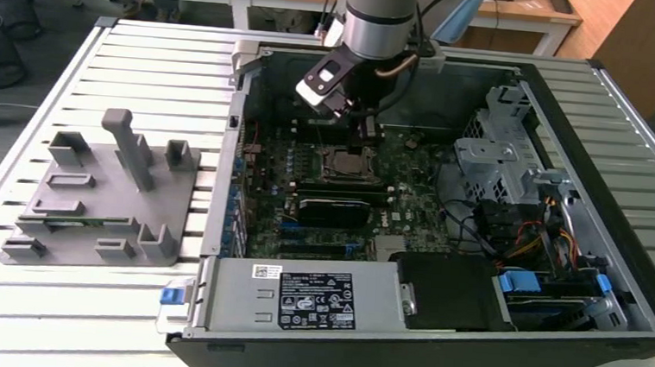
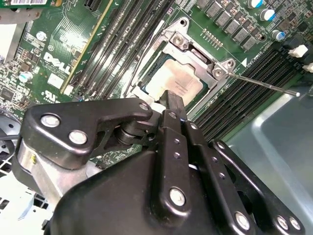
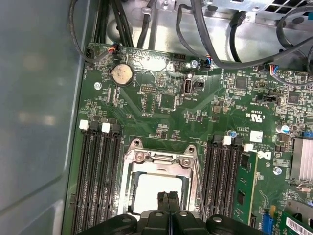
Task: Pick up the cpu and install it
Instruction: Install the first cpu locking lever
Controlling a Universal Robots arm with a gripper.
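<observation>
Open black metal computer case (image 1: 407, 362), lying on its side, with the silver square socket frame (image 3: 161, 157) at the middle of its green motherboard (image 1: 413, 189). A grey plastic fixture block (image 1: 96, 193) sits outside the case, well apart from the socket, toward the exterior view's left. A silver power-supply box (image 1: 296, 298) bearing a black-and-white printed label lies well apart from the socket, at the case's edge. The black gripper (image 3: 168, 198) hangs directly over the socket, fingers pressed together with nothing between them. The cpu (image 2: 173, 81), a flat square chip with a pale metal top, lies seated inside the socket frame. White printed lettering marks the board beside the socket. A round silver coin cell (image 3: 121, 74) lies well apart from the socket.
</observation>
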